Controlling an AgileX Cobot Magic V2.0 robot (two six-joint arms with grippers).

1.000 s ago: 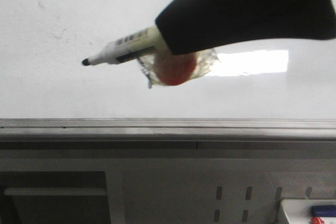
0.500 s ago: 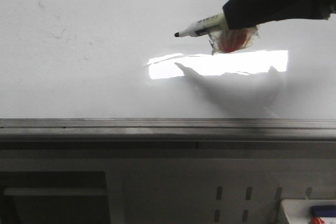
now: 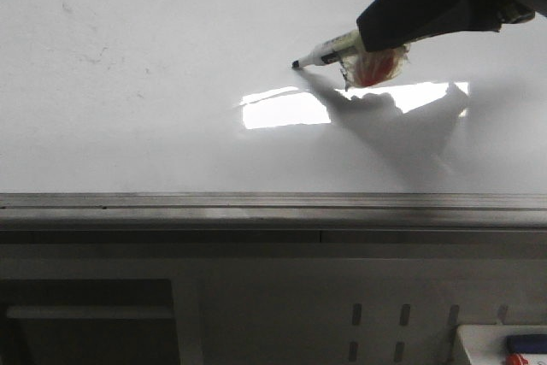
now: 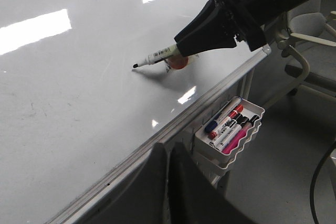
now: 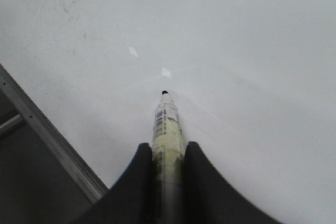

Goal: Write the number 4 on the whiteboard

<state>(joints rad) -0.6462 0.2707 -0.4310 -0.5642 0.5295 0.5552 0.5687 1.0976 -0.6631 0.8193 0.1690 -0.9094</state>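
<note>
Front view has the right gripper [image 3: 376, 40] reaching in from the upper right, dark and wedge-shaped, with a white marker [image 3: 329, 50] sticking out of it toward the left. Its black tip sits right down at the whiteboard [image 3: 128, 126], meeting the point of its own shadow, though actual contact is too fine to call. A crumpled bit of clear wrapping with something red inside [image 3: 373, 66] hangs just under the marker barrel at the gripper's nose. A bright rectangular glare lies on the board just below the tip, partly cut by the arm's shadow.

No strokes of a 4 show anywhere on the board, only faint grey smudges at upper left. The grey edge rail [image 3: 256, 203] runs across below.

Over on the right wrist view, the jaws are pinching the marker [image 5: 167, 145] between two black fingers [image 5: 139, 182], the barrel pointing straight out over the white board.

From the left wrist view, the left gripper [image 4: 167, 182] shows only as a dark shape low in frame, and I can't tell how its jaws stand. A white tray [image 4: 252, 129] of spare markers [image 4: 226, 124] hangs off the board's edge.
</note>
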